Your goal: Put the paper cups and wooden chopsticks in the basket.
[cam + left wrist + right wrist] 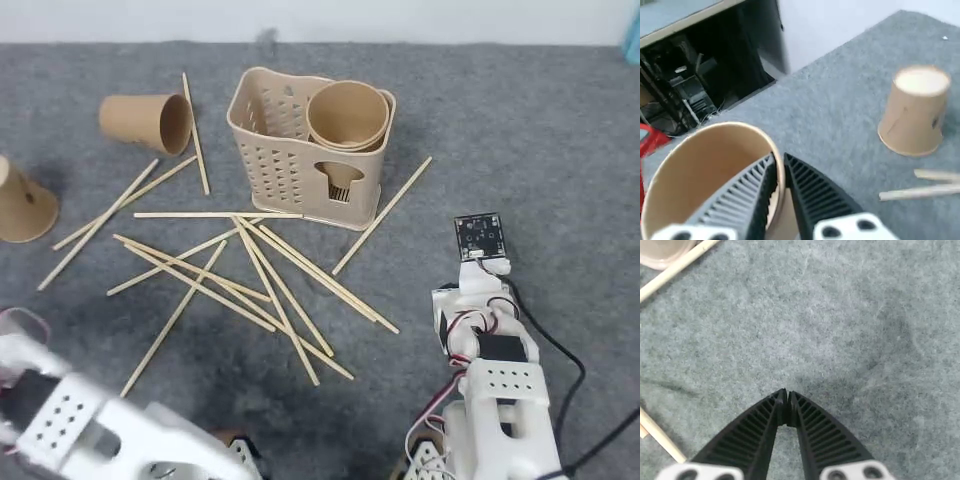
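So, high view, basket (275, 150): upright at the far middle of the grey tabletop (520, 130).
High view, stacked cups (347, 115): nested mouth-up in the basket's right end.
High view, tipped cup (147, 122): on its side left of the basket, mouth toward it.
High view, upturned cup (20, 205): mouth-down at the left edge.
High view, chopsticks (250, 275): scattered criss-cross on the tabletop in front of the basket; one lies slanted just beside its right end.
High view, arms: left arm (80, 425) at the near-left corner, right arm (495, 370) at the near right, apart from the chopsticks.
Left wrist view, left hand (780, 157): pinching the rim of a held cup (705, 165), one finger inside, one outside; the cup's mouth faces the camera.
Left wrist view, upturned cup (914, 112): standing farther off on the tabletop, two chopstick ends near it.
Right wrist view, right hand (786, 392): pressed together, tips touching, over bare tabletop; chopsticks lie well apart from it.
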Controlling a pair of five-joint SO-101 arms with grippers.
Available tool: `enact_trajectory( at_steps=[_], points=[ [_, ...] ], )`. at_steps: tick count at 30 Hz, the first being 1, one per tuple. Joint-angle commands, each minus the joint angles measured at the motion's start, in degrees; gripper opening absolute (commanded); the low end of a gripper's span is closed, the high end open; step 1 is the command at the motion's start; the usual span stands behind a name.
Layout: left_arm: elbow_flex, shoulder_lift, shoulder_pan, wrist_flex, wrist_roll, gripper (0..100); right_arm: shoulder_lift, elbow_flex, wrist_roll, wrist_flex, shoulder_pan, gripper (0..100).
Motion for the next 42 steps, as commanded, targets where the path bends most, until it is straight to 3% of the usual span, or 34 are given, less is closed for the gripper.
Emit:
enact_trajectory(
  at_steps=[1,10,18,21,28,42],
  points=[
    [4.1,-1.6,2.5,-6.5,0.4,1,-1.5,-0.3,1.0,-0.7,0.1,0.8],
    [4.7,-1.6,3.5,-5.0,0.4,21,-1.5,-0.3,1.0,-0.7,0.1,0.8],
    [2.9,-1.6,3.1,-3.5,-2.1,22,-1.5,-0.3,1.0,-0.7,0.1,0.8],
    [-2.9,-1.5,3.3,5.5,-4.7,22,-1.5,-0.3,1.0,-0.7,0.1,0.8],
    [-24.7,3.0,5.5,25.1,-2.8,22,-1.5,-0.3,1.0,-0.7,0.1,0.8],
    [-80.7,61.2,11.2,56.3,-3.4,22,-1.5,-0.3,1.0,-0.7,0.1,0.8]
  ],
)
